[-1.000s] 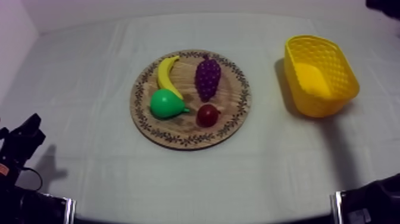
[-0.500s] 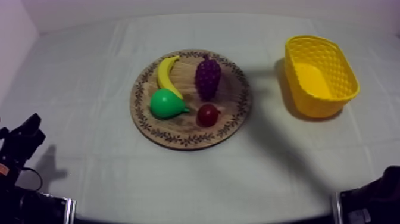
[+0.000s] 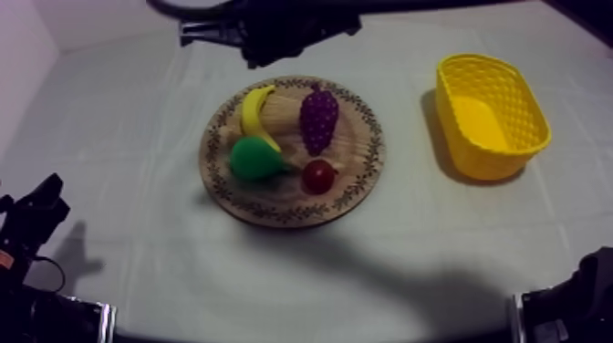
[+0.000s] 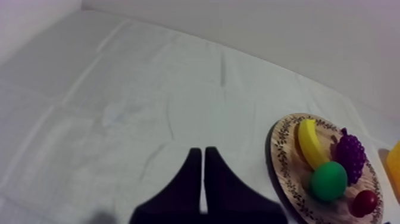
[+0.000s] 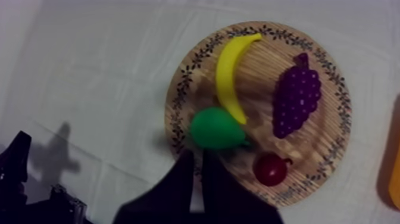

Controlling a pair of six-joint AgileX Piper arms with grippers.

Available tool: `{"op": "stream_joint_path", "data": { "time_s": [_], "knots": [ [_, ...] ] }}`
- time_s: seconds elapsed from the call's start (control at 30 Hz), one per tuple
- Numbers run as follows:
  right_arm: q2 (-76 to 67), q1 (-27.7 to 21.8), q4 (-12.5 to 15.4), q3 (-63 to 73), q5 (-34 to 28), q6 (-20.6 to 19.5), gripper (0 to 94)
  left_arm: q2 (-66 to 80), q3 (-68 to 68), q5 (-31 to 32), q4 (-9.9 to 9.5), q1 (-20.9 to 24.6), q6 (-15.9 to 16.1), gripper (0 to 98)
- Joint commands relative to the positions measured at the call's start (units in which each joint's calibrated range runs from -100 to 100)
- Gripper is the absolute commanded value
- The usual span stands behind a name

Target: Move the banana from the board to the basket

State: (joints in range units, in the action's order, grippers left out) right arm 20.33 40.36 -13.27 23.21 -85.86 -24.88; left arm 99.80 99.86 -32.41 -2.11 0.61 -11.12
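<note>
Nearest you, at the left edge of the surface (image 3: 301,274), your left end effector (image 3: 38,208) sits low; in its wrist view the two black fingers lie pressed together as a narrow wedge with nothing between them, over bare grey-white cloth and well apart from the fruit.

Farther in, at the middle of the surface, lies the round wooden board (image 3: 358,157) with its patterned rim. On its near half the green pear (image 3: 254,158) is at the left and the small red fruit (image 3: 317,176) at the right, a little apart from each other. Behind the pear is the banana (image 3: 255,109), lying flat on the board's far left part; its lower end touches the pear and its upper end curves toward the bunch of grapes (image 3: 318,117), which lies just beside it on the right.

To the right, well apart from the board, stands the yellow basket (image 3: 493,157), upright with its opening up.

Farthest off, your right arm (image 3: 274,32) lies across the far edge of the surface, above the board. In its wrist view your right end effector (image 5: 197,156) has its fingers closed together on nothing, their tips over the board's near rim just beside the pear.
</note>
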Motion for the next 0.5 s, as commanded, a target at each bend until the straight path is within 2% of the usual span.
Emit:
{"op": "stream_joint_path", "data": {
  "time_s": [0.0,0.27,0.47],
  "knots": [
    [4.4,0.0,0.0,5.6,-1.5,-0.1,5.1,0.0,0.0,0.0,-0.02,0.0,0.0,0.1],
    [13.5,-0.7,0.2,20.0,-7.1,0.6,5.4,0.0,0.0,0.0,-0.02,0.0,0.0,0.1],
    [19.2,-1.8,0.4,26.4,-9.0,1.0,5.5,0.0,0.0,0.0,-0.02,0.0,0.0,0.1]
  ]
}}
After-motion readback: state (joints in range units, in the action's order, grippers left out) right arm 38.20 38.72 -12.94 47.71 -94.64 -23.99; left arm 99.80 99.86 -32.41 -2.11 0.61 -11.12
